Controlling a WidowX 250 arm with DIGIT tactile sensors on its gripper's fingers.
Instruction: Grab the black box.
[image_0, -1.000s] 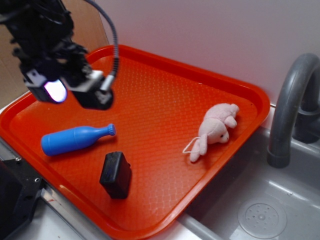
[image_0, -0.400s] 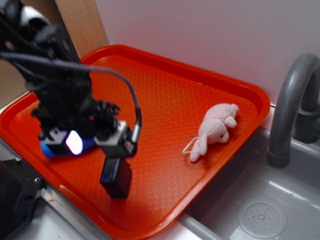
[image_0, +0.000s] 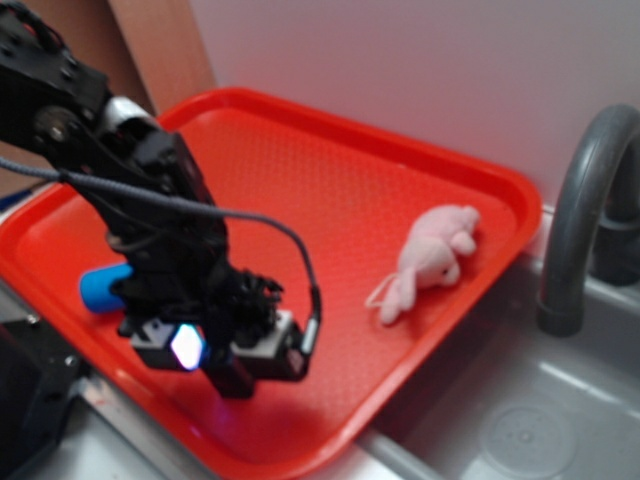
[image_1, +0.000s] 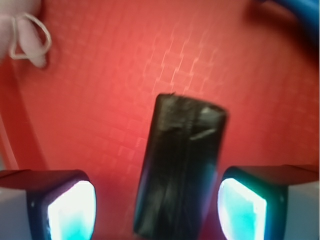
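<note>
Gripper (image_1: 156, 210) spread wide, straddling black box (image_1: 180, 165) on red tray (image_0: 420, 180), near its front edge. Long axis running away from wrist camera, tilted slightly, parallel to lit pads (image_1: 72, 210). Probably no contact yet; blur hides gaps. Ready for closing.

The exterior view looks down at an angle from the tray's (image_0: 500, 200) near side, taking in the tap (image_0: 580, 220) at right. The wrist view points straight down, very close. Both share the black box (image_1: 180, 170) and red tray floor.
</note>
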